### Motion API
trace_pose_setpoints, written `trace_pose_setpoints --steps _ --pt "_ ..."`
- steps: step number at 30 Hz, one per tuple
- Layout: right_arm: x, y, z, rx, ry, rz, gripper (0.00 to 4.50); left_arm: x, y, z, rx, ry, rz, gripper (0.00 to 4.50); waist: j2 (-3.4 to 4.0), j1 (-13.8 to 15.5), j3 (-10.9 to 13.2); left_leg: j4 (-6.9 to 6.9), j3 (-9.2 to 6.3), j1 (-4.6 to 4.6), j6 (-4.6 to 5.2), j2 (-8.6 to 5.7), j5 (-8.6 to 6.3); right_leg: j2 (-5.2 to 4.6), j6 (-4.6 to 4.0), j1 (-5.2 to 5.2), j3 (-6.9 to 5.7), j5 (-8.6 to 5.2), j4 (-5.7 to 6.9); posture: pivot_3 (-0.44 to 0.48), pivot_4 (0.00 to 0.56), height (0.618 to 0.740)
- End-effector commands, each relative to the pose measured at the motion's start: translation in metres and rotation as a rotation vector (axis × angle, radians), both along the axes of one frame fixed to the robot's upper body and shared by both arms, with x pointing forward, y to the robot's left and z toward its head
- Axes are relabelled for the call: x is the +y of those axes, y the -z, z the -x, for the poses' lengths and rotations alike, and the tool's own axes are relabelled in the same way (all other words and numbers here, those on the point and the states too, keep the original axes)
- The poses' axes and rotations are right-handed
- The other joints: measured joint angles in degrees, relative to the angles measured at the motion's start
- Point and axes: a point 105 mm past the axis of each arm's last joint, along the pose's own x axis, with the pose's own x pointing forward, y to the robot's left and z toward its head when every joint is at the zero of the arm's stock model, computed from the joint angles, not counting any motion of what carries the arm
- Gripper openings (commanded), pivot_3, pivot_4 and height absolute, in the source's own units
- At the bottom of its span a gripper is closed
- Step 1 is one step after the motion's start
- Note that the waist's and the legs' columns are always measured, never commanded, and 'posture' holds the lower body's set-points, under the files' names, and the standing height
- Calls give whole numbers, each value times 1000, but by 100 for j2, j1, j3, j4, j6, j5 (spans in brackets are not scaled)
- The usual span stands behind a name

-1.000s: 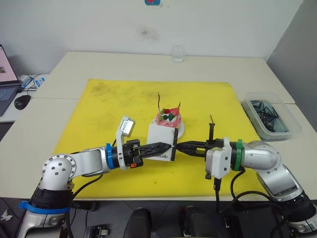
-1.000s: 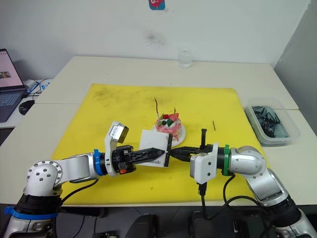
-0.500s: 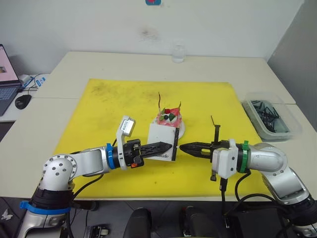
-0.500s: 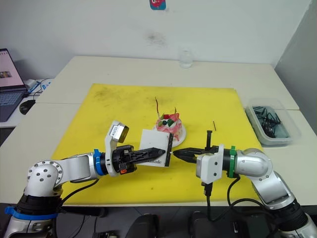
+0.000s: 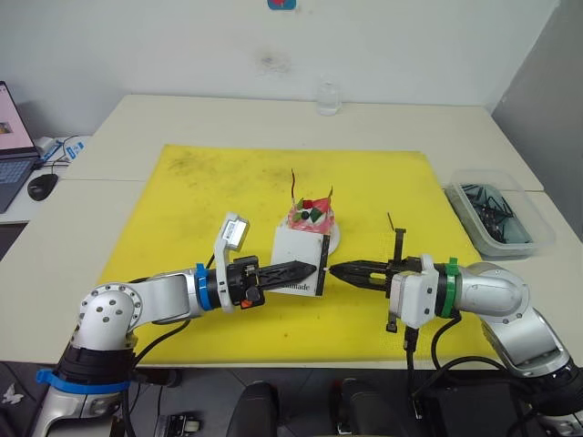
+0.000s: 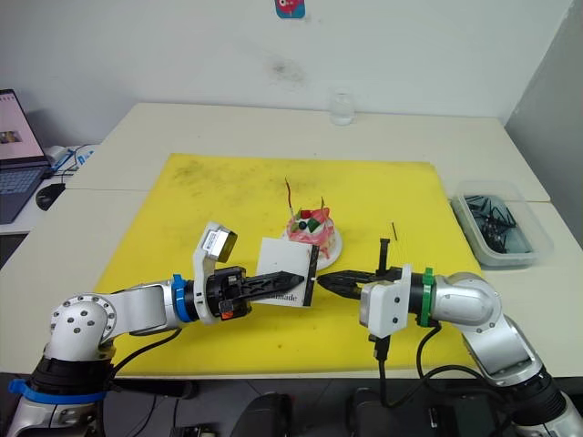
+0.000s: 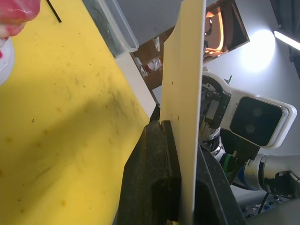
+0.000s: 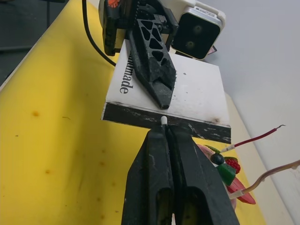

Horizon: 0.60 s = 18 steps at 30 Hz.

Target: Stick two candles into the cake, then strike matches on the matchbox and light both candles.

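The cake sits on its small white plate in the middle of the yellow mat, with two thin candles standing in it. My left gripper is shut on the white matchbox, held on edge in front of the cake with its black striking strip facing right. My right gripper is shut on a match whose pale tip sits right at the strip. Another match lies on the mat to the cake's right.
A clear plastic container with dark items stands off the mat at the right. A glass stands at the table's far edge. A laptop and mouse lie at the far left.
My right gripper has drawn back a little to the right, away from the matchbox, then held still. The left gripper and matchbox have stayed put.
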Motion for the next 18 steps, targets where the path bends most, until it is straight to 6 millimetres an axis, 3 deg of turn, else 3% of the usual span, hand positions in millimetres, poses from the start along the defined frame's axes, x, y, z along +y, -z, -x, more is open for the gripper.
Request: trace_pose_setpoints --steps 1,18 --pt "5 -5 -1 -44 -3 7 20 -4 -7 4 -32 28 18 0 0 -1 0 0 1 0 0 0 0 0 0 0 1 0 0 0 150 740" --pt "13 12 -4 4 -16 95 20 -14 -14 8 -50 71 68 0 0 6 0 0 0 0 0 0 0 0 0 0 1 0 0 0 150 740"
